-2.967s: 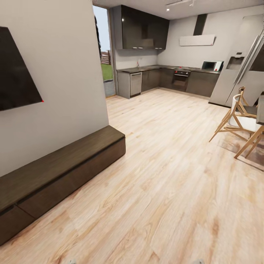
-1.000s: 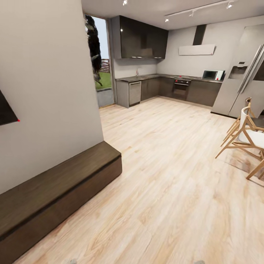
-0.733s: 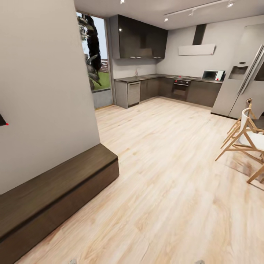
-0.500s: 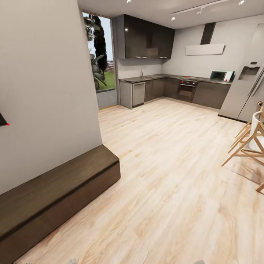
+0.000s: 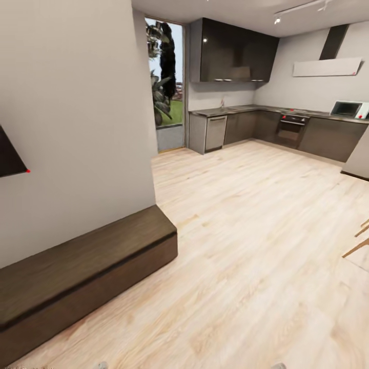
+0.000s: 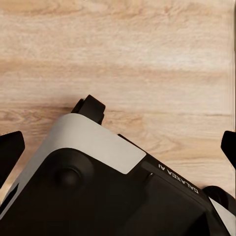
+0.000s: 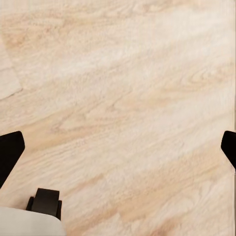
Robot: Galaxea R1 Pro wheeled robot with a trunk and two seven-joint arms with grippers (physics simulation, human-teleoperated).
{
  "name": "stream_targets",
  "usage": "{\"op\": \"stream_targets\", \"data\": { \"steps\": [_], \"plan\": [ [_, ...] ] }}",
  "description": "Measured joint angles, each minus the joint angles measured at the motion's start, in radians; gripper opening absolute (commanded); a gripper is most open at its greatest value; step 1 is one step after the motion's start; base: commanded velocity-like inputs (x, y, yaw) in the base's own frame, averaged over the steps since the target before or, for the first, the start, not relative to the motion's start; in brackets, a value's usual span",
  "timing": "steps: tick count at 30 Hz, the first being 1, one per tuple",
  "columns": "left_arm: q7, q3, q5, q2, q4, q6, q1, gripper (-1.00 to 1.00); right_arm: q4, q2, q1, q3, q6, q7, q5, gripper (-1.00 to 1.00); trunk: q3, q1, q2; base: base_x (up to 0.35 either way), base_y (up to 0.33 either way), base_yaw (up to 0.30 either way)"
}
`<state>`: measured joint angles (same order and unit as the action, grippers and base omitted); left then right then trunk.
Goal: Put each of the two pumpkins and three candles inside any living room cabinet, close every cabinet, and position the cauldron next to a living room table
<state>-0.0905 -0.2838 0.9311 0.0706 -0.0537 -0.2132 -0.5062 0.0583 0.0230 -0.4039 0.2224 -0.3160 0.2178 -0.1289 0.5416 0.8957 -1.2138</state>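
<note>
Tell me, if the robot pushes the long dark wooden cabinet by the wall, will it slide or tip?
The cabinet is low, long and flat on the floor, so tipping seems unlikely. It looks heavy and would probably resist sliding.

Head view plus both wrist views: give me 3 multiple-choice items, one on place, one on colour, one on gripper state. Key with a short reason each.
1. Where is the long low cabinet?
A. Against the wall on the left
B. Under the kitchen counter
C. In the middle of the floor

2. What colour is the cabinet?
A. White
B. Dark brown
C. Pale grey

3. How do the fingers of both grippers stand?
A. Shut on a candle
C. Shut on nothing
B. Spread wide apart, nothing between them

Key:
1 A: the cabinet runs along the foot of the wall at the left of the head view.
2 B: its top and front are dark brown wood, against the pale floor.
3 B: the left gripper and right gripper each show dark fingertips at opposite picture edges, only floor between.
</note>
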Motion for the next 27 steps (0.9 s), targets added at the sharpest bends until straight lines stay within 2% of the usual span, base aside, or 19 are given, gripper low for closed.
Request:
{"op": "stream_targets", "data": {
  "steps": [16,27],
  "plan": [
    [0.000,0.000,0.000,0.000,0.000,0.000,0.000,1.00,0.000,0.000,0.000,0.000,0.000,0.000,0.000,1.00,0.000,0.000,0.000,0.249,-0.227,0.289],
    [0.000,0.000,0.002,0.000,0.000,0.000,0.000,1.00,0.000,0.000,0.000,0.000,0.000,0.000,0.000,1.00,0.000,0.000,0.000,0.017,-0.019,0.289]
  ]
}}
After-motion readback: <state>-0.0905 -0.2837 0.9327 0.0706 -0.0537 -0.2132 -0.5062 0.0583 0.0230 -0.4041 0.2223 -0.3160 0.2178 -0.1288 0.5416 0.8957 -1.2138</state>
